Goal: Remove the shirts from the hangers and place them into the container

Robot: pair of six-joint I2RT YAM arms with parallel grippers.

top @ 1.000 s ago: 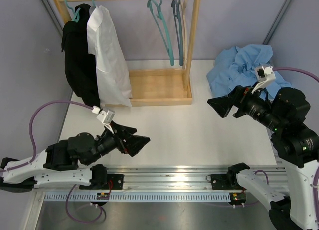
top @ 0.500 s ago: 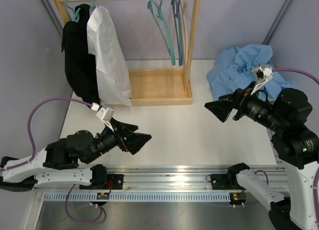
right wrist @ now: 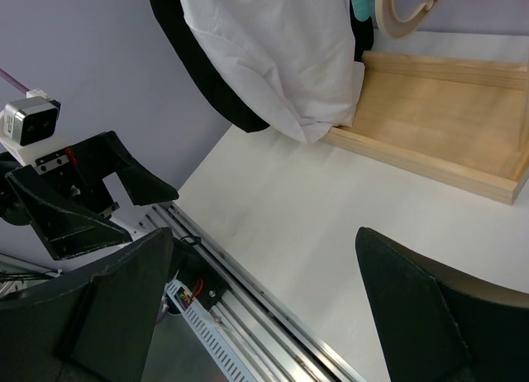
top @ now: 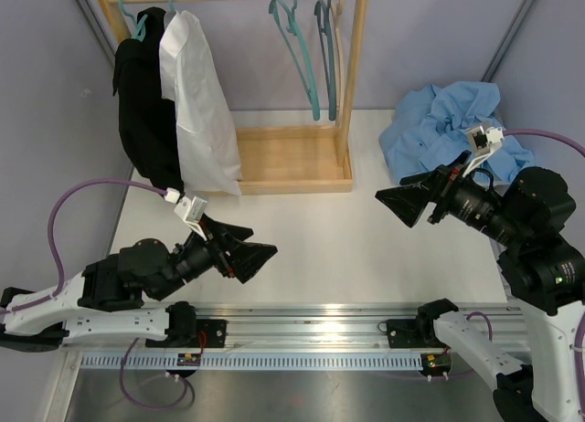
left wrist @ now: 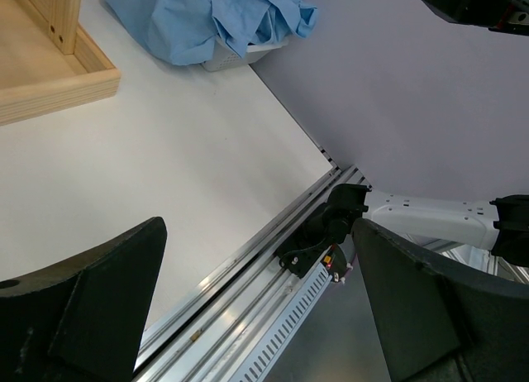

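Note:
A black shirt [top: 144,102] and a white shirt [top: 196,102] hang on teal hangers at the left end of the wooden rack rail. Two empty teal hangers [top: 306,57] and a pale wood hanger [top: 340,29] hang at the rail's right end. A light blue shirt [top: 448,125] lies heaped at the far right over the container, whose white mesh [left wrist: 240,55] shows under the cloth in the left wrist view. My left gripper [top: 260,255] [left wrist: 256,233] hovers open over the near left of the table. My right gripper [top: 393,201] [right wrist: 263,237] hangs open in front of the blue heap, empty.
The wooden rack's base tray [top: 292,162] stands at the back centre, with its right post [top: 352,75] beside the empty hangers. The metal rail [top: 311,317] with both arm bases runs along the near edge. Grey walls close in on both sides.
My right gripper has drifted slightly left and toward me. My left arm has shifted a little, its gripper staying about where it was. Both stay open.

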